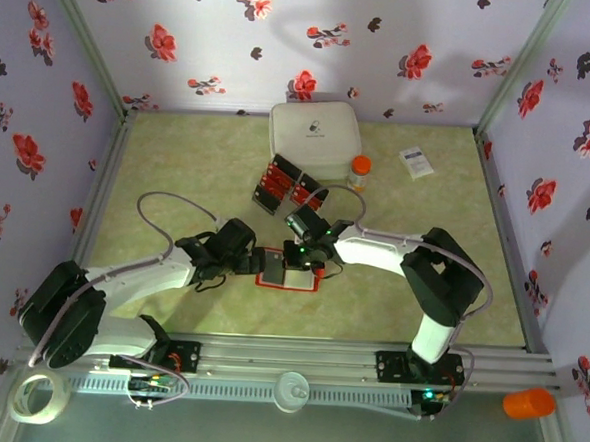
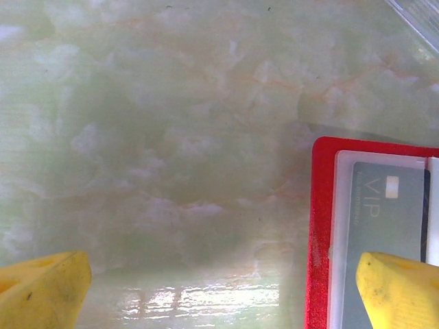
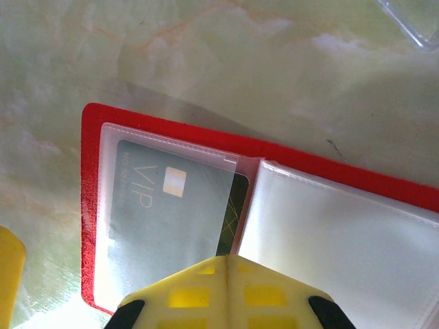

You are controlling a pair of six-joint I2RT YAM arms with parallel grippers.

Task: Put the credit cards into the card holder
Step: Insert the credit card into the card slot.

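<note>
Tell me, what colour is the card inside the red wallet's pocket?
Greyish card with pale VIP lettering; right wrist view shows it best.

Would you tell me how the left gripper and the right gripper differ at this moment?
The left gripper is wide open; the right gripper is shut. The left gripper straddles the edge of the card holder, one finger over it, the other over bare table; the right gripper's tips sit together over the holder's middle. Both have yellow fingers and are at the holder.
</note>
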